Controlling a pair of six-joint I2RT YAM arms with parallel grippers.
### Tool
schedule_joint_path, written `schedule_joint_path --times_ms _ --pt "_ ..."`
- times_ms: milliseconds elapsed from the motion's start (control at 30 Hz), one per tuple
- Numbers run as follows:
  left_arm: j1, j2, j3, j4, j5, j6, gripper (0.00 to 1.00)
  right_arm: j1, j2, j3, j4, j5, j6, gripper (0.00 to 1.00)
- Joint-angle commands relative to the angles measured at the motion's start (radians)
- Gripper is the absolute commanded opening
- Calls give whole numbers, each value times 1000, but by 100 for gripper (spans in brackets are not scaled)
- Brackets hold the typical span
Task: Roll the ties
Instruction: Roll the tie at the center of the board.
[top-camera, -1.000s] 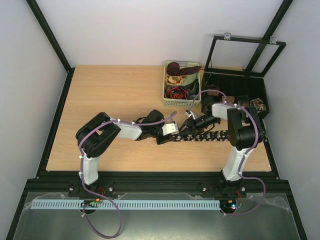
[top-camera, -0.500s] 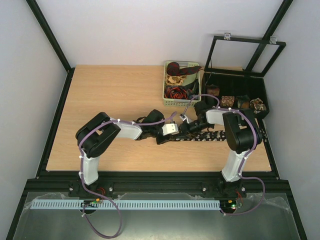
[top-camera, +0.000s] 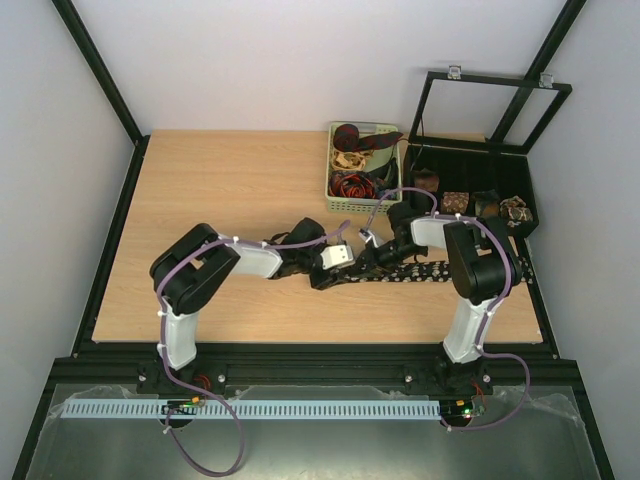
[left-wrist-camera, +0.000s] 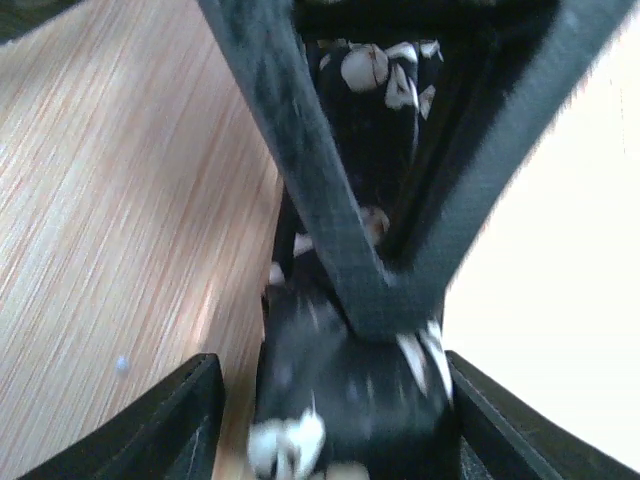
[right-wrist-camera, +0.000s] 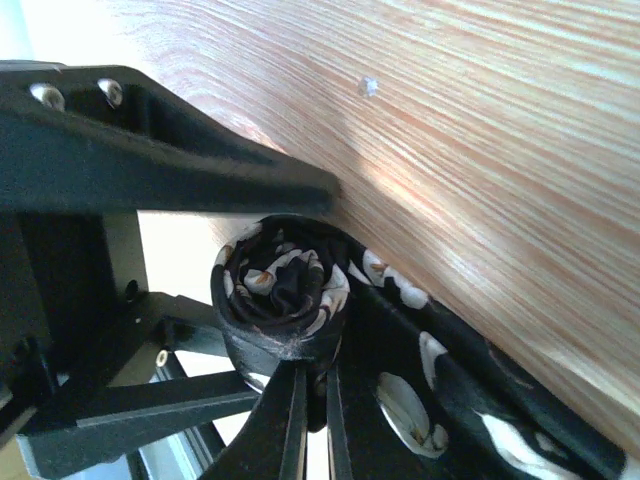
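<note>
A black tie with white speckles (top-camera: 425, 270) lies flat on the table, with its left end rolled into a small coil (right-wrist-camera: 280, 290). My right gripper (top-camera: 373, 256) is shut, its thin fingers (right-wrist-camera: 295, 420) pinching the coil's edge from below. My left gripper (top-camera: 335, 268) is open. Its two fingers stand on either side of the coil (left-wrist-camera: 350, 390), with a small gap on the left side. The right gripper's black fingers (left-wrist-camera: 320, 200) cross the left wrist view above the coil. More ties in dark red and beige lie in the green basket (top-camera: 358, 206).
The green basket stands behind the grippers. A black compartment box (top-camera: 480, 172) with its lid (top-camera: 490, 85) raised holds several small coils (top-camera: 456, 200) at the back right. Bare wood (top-camera: 220, 190) stretches to the left.
My right gripper has moved left along the tie and closed in on the coil next to the left gripper. The left gripper has shifted slightly.
</note>
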Motion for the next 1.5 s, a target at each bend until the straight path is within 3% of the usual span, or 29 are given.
schedule_joint_path --times_ms 0,167,400,800,933,1000,1300,1467 --pt "40 -44 -94 -52 32 -35 63 -19 53 4 -97 108 -31 1" --pt "46 -109 -164 120 66 -43 70 -43 104 28 -154 143 -52 1" --pt "42 -51 -173 283 107 -54 73 -73 175 91 -238 173 -86 1" --pt "-6 89 -124 468 159 -126 65 -78 170 90 -290 243 -138 1" --pt "-42 105 -102 415 80 -94 44 -78 150 82 -277 216 -136 1" --pt "-48 79 -116 356 26 -57 38 -78 139 94 -279 206 -142 2" --pt "-41 0 -133 54 -164 10 36 -97 5 171 -383 70 -194 37" --pt "-41 -3 -107 -18 -185 1 38 -70 -45 109 -331 -42 -97 38"
